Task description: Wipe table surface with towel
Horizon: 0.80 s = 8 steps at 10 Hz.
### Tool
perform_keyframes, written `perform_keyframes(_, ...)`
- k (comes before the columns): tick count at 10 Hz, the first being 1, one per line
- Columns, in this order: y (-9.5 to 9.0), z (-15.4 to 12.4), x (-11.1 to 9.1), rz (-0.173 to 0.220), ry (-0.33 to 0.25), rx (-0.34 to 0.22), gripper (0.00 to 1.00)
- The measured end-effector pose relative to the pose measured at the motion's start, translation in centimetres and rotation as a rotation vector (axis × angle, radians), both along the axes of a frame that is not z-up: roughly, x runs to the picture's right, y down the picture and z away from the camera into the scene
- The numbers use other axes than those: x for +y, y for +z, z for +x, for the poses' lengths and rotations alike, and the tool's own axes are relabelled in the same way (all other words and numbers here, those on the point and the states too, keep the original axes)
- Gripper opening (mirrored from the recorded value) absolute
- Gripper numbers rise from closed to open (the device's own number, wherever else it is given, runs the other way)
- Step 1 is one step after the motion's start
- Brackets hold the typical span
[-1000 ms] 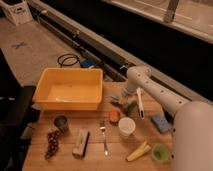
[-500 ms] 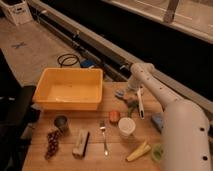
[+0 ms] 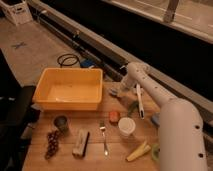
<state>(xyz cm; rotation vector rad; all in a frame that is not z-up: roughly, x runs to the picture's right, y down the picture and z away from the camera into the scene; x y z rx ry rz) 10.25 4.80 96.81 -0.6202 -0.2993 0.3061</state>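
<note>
Wooden butcher-block table surface (image 3: 95, 157) fills the lower part of the camera view; beyond its far edge lie a concrete floor, a dark rail and a coiled black cable (image 3: 68, 60).

Arm: the white arm (image 3: 150, 92) enters from the lower right and reaches to the far edge of the table. The gripper (image 3: 118, 92) sits at that edge, just right of the yellow tub (image 3: 70, 90). Its fingers are clenched. They press down on the towel (image 3: 116, 93), a small grey-blue cloth lying flat on the wood at the far right corner of the tub. Whether cloth is pinched between the fingers cannot be told.

Items nearer the camera than the fingers:
- A small orange-red object (image 3: 114, 116) lies on the wood, close below the towel.
- A white cup (image 3: 126, 127) stands upright just right of that object.
- A green item (image 3: 132, 107) lies under the forearm, between the fingers and the cup.
- A fork (image 3: 104, 138) lies lengthwise, left of the cup.
- A banana (image 3: 138, 150) lies near the front edge, right of the fork.
- A brush-like block (image 3: 81, 143) lies left of the fork.
- A dark cup (image 3: 61, 122) stands in front of the tub.
- Grapes (image 3: 51, 144) lie near the front left corner.

The tub is empty and sits well left of the fingers, apart from the towel.
</note>
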Motion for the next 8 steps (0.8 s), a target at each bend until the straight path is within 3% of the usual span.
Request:
perform_keyframes(3, -2.5, -1.0, 3.1, -0.03, 0.003, -0.05, 0.0)
perform_keyframes(5, -2.9, -0.3, 3.9, -0.05, 0.002, -0.032, 0.0)
perform_keyframes(8, -2.1, 3.8, 3.4, -0.073, 0.011, 0.031, 0.0)
